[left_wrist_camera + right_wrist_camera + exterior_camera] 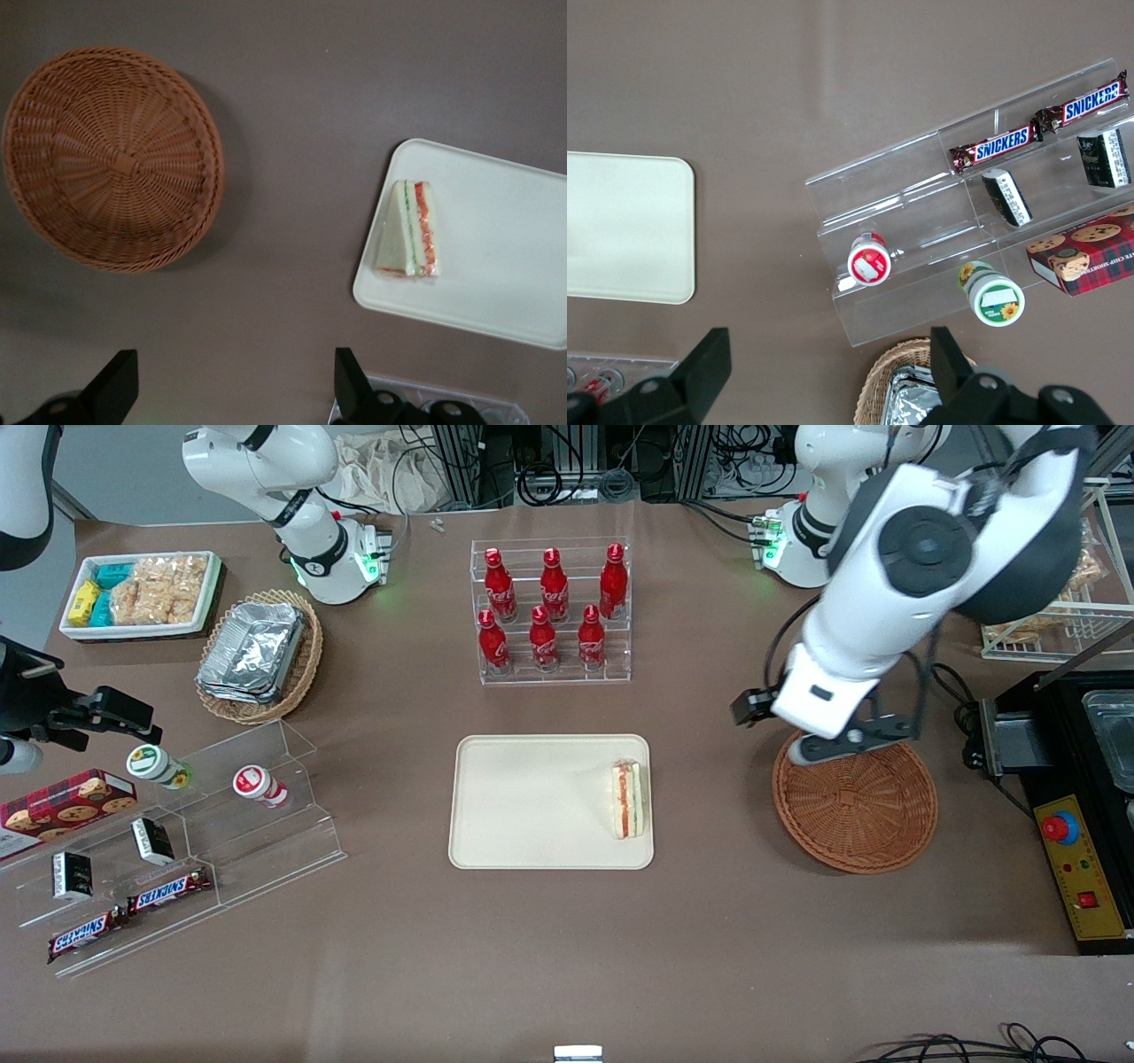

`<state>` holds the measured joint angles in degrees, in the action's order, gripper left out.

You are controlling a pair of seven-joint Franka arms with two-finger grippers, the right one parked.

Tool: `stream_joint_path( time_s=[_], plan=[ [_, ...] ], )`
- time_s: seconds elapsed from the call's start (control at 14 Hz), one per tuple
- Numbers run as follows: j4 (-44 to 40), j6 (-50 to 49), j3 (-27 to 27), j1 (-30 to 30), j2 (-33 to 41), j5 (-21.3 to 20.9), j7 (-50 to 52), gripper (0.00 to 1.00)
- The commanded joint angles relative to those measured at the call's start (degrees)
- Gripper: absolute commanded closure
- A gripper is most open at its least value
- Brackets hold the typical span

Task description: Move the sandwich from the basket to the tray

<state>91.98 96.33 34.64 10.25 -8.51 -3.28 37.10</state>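
While the sandwich (627, 798) lies on the tray (532, 806), the basket (864, 815) holds nothing, so I judge the transfer done and only a retreat of the arm left.

Landmark: the tray.
- Sandwich: inside the tray's rim, at the short edge that faces the basket, about midway along it. Long axis parallel to that short edge; filling stripe showing orange-red and green.
- Basket: well apart from the tray, toward the working arm's end of the table.
- Gripper (230, 390): fingers spread wide, nothing between them. Front view puts it up above the basket's rim farther from the camera, so the sandwich lies from it toward the tray, and any further move would run away from the tray.

View differences: wrist view shows both fingertips apart and the basket's bare woven floor; front view hides the fingertips under the arm's body. Front view shows the rack of red bottles (551, 611) standing farther from the camera than the tray.
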Motion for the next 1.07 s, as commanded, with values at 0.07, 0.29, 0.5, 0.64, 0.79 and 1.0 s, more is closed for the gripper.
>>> stream_joint_path(
  time_s=[0.07,0.29,0.5,0.64,0.79,1.0],
  plan=[
    [1.1,-7.5,-18.0,-7.5,10.2,9.2,-13.7,0.01],
    [2.1,-12.1,-29.5,-14.2,15.8,9.1,-18.8,0.01],
    [8.2,-12.7,-36.3,-19.3,23.1,5.0,-21.6,0.01],
    [10.3,-12.6,-36.3,-19.8,25.0,2.5,-22.0,0.01],
    [9.1,-12.4,-36.5,-19.9,24.2,2.0,-26.1,0.01],
    [7.7,-12.0,-37.7,-19.8,22.7,2.3,-26.6,0.01]
  ],
)
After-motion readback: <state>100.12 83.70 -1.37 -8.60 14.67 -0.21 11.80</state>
